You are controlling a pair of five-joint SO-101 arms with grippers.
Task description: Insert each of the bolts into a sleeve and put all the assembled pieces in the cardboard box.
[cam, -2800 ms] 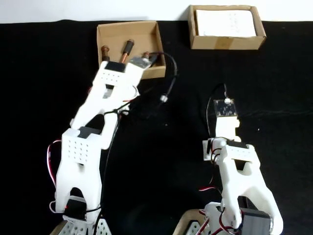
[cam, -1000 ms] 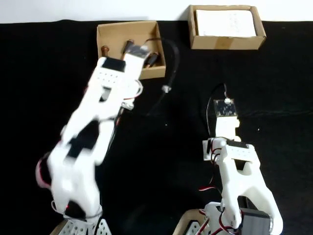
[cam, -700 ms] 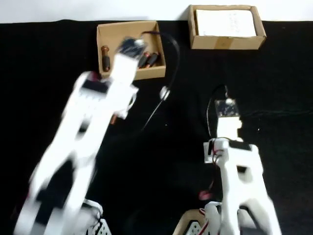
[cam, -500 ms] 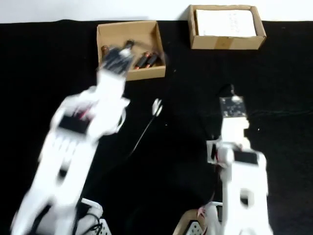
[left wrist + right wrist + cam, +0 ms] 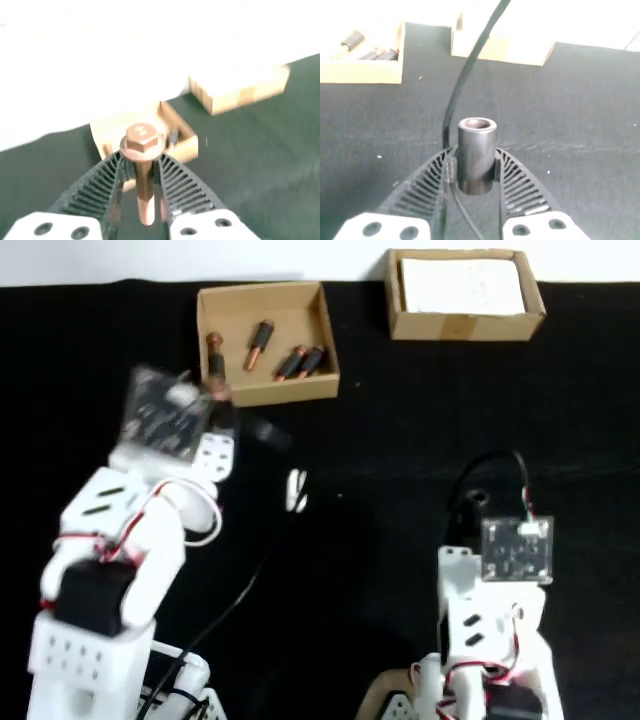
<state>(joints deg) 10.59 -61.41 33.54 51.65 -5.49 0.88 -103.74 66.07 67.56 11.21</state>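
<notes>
My left gripper (image 5: 141,160) is shut on a copper bolt (image 5: 143,172), hex head up and shank hanging between the fingers. It is held above the table, short of the open cardboard box (image 5: 177,127). My right gripper (image 5: 475,159) is shut on a dark metal sleeve (image 5: 476,155), upright with its bore open on top. In the high view the left arm (image 5: 165,425) is folded back at the left and the right arm (image 5: 515,550) at the lower right. The cardboard box (image 5: 225,302) holds several copper-and-dark pieces (image 5: 258,345).
A second cardboard box (image 5: 465,325) with a white sheet inside stands at the back right. A black cable (image 5: 470,65) runs across the right wrist view above the sleeve. Black cloth (image 5: 400,420) covers the table between the arms and the boxes.
The left arm has raised its gripper well above the table. The right arm has also raised its gripper.
</notes>
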